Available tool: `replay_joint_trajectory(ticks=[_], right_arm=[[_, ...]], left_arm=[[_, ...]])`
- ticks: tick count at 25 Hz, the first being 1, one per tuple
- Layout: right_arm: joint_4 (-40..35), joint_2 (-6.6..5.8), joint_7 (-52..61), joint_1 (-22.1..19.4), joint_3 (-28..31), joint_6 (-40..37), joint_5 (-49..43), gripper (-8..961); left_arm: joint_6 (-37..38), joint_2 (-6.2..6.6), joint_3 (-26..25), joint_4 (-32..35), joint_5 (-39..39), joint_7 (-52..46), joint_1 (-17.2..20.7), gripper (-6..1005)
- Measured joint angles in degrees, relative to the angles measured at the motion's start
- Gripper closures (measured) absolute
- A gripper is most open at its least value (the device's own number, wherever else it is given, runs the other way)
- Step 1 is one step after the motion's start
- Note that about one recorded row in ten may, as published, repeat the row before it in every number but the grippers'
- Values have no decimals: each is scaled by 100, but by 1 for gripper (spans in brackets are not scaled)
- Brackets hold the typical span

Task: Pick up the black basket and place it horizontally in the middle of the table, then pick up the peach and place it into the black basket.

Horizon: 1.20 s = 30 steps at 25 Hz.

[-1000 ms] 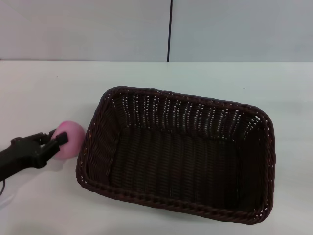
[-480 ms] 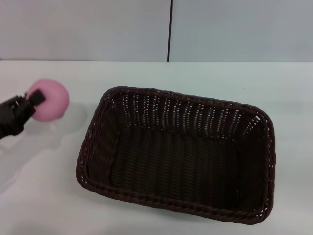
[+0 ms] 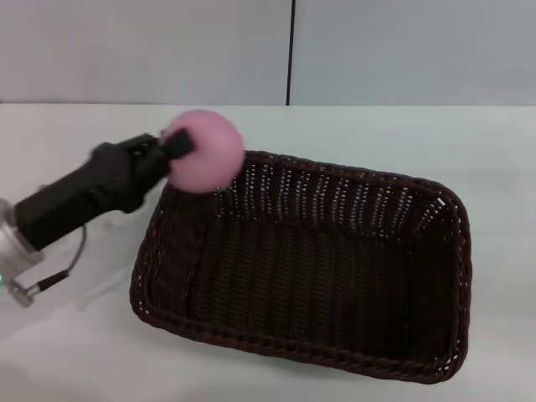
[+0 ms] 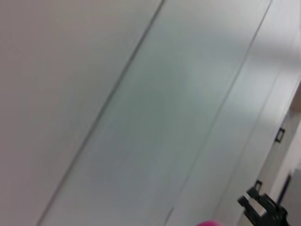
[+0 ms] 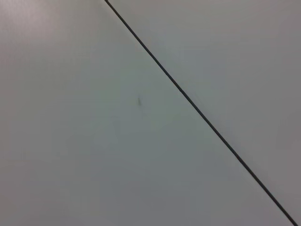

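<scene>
The left gripper (image 3: pixel 186 151) has its jaws clenched on the peach (image 3: pixel 205 161), holding it in the air over the far left corner of the black basket (image 3: pixel 301 268), which lies flat mid-desk (image 3: pixel 75 352). The right gripper is out of the head view. Judging the risk: letting go this close to the braided rim could bounce the round fruit off the edge and onto the desk, so it should travel further inward first

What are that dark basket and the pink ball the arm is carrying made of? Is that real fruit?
The black basket looks like woven wicker or plastic rattan: braided rim, openwork sides, slight sheen. The peach, held in the left pincer above the basket's far left corner, looks matte, evenly pink and perfectly smooth, so probably foam or plastic, though I can't be sure.
</scene>
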Motion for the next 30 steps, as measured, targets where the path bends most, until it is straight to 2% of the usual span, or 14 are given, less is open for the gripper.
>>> replay_joint_trajectory(ticks=[1, 6, 11, 16, 18, 23, 25, 26, 27, 29, 30], right_arm=[[15, -5, 0, -2, -4, 0, -8, 436], [27, -3, 0, -55, 13, 0, -13, 436], [33, 15, 0, -92, 16, 0, -6, 436], [39, 27, 0, -115, 16, -4, -2, 436], [39, 28, 0, -144, 34, -28, 3, 435], [37, 22, 0, -254, 334, -58, 11, 434], [32, 22, 0, -320, 542, -62, 12, 434], [31, 24, 0, -353, 666, -66, 13, 434], [29, 25, 0, -384, 787, -67, 14, 434], [35, 36, 0, -461, 1126, -65, 15, 434], [39, 42, -6, -488, 1245, -58, 15, 434]], left_arm=[[-149, -12, 156, -80, 1, -48, -104, 938], [-195, -17, 205, -124, -5, -41, -133, 955], [-177, -6, 165, -184, -40, -14, -87, 778], [-174, -3, 170, -188, -53, -15, -52, 533], [-159, -2, 154, -188, -136, -9, -5, 463], [-145, -3, 152, -194, -606, 130, 156, 264], [-122, -8, 138, -383, -1419, 540, 390, 144], [-122, -8, 138, -383, -1419, 540, 390, 145], [-120, -7, 94, -536, -1777, 747, 473, 146], [-120, -7, 94, -536, -1777, 747, 473, 148], [-121, -13, -123, -903, -2388, 1234, 622, 149]])
